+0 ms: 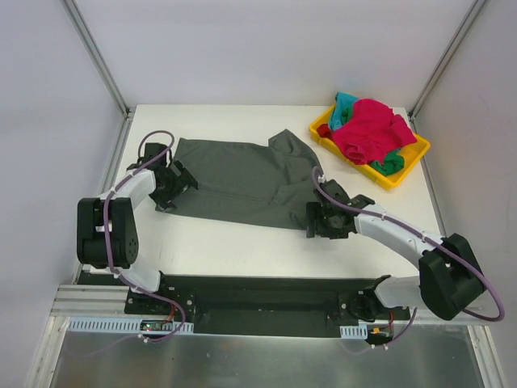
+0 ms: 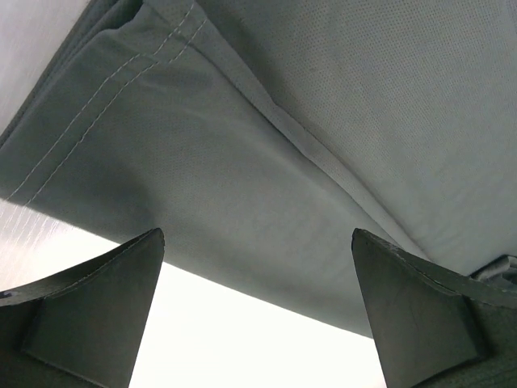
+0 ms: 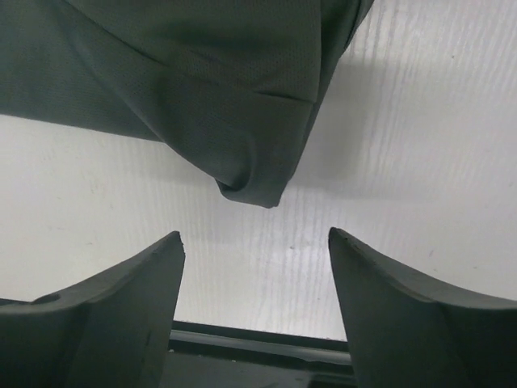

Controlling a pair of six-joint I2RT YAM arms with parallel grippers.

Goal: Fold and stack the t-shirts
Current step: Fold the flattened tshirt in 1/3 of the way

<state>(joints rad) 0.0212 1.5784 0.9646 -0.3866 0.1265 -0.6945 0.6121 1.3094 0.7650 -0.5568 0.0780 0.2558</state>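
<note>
A dark grey t-shirt (image 1: pixel 238 179) lies spread across the middle of the white table. My left gripper (image 1: pixel 174 187) is open at the shirt's left hem; the left wrist view shows the stitched hem (image 2: pixel 242 145) just beyond the open fingers (image 2: pixel 89 315). My right gripper (image 1: pixel 321 220) is open at the shirt's near right corner; the right wrist view shows a sleeve tip (image 3: pixel 254 187) lying on the table just ahead of the open fingers (image 3: pixel 404 307). Neither gripper holds cloth.
A yellow tray (image 1: pixel 404 171) at the back right holds a heap of red, teal and green shirts (image 1: pixel 367 131). The black base rail (image 1: pixel 258 295) runs along the near table edge. Frame posts stand at the back corners.
</note>
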